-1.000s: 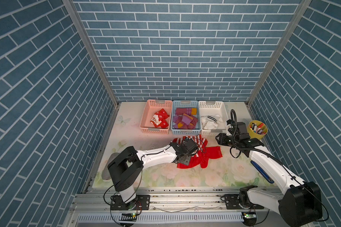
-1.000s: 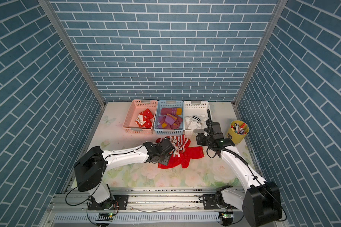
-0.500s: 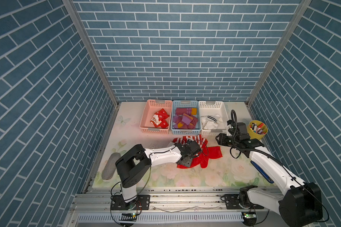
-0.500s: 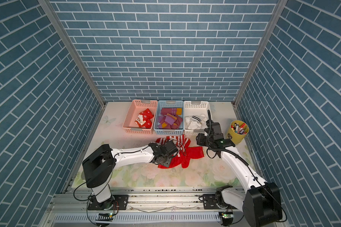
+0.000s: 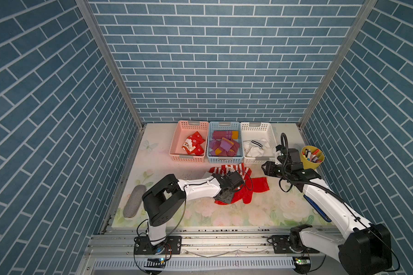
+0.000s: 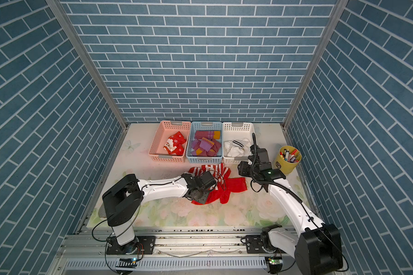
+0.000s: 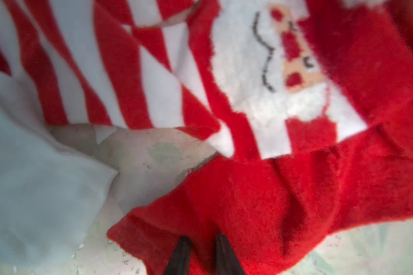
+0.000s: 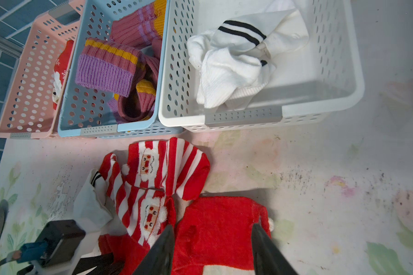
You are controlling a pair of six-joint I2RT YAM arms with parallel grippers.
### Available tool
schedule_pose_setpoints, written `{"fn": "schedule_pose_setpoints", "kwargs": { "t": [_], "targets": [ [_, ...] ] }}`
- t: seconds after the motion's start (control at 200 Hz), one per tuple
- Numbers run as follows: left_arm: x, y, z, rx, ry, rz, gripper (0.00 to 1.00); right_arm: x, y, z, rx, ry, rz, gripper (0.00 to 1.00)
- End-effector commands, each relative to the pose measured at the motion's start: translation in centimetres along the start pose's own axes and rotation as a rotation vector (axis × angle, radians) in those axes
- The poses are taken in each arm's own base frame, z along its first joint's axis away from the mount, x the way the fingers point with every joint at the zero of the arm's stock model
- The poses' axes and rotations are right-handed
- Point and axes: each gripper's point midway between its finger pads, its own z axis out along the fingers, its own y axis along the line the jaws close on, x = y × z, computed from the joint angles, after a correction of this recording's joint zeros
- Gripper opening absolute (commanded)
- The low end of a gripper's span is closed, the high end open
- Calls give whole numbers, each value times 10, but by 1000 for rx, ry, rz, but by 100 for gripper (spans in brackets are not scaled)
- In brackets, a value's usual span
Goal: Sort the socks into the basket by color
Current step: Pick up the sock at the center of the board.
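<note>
My left gripper (image 7: pixel 202 240), clenched on the red sock (image 7: pixel 260 202), has the pink basket (image 5: pixel 187 157) ahead-left at the far edge of the counter (image 5: pixel 157 166).

Baskets: three, namely one pink basket (image 5: pixel 175 142), one blue basket (image 5: pixel 234 160) and one white basket (image 5: pixel 271 140). Robot arms: two, a left arm (image 5: pixel 198 188) and a right arm (image 5: pixel 320 197). Yellow cup (image 5: pixel 310 165) of markers: one. Grey pad (image 5: pixel 134 201) at the table edge: one. Loose on the table: one white sock (image 8: pixel 91 204), and red socks (image 8: pixel 167 164), at least three, overlap barring a firm count. Socks in the baskets (image 8: pixel 227 71) lie bunched; number not determinable.
</note>
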Motion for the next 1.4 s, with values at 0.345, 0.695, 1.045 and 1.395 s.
{"fn": "schedule_pose_setpoints", "kwargs": {
  "t": [0.345, 0.695, 1.045, 1.395],
  "targets": [
    [-6, -11, -31, 88, -45, 76, 0, 0, -3, -15, 17, -43, 22, 53],
    [-30, 1, -120, 190, -202, 129, 0, 3, -9, -25, 47, -62, 17, 54],
    [-63, 58, -193, 176, -371, 55, 0, 3, -11, -29, 51, -83, 24, 55],
    [-102, 113, -245, 75, -502, -16, 0, 10, -11, -28, 40, -75, 37, 55]
  ]
}}
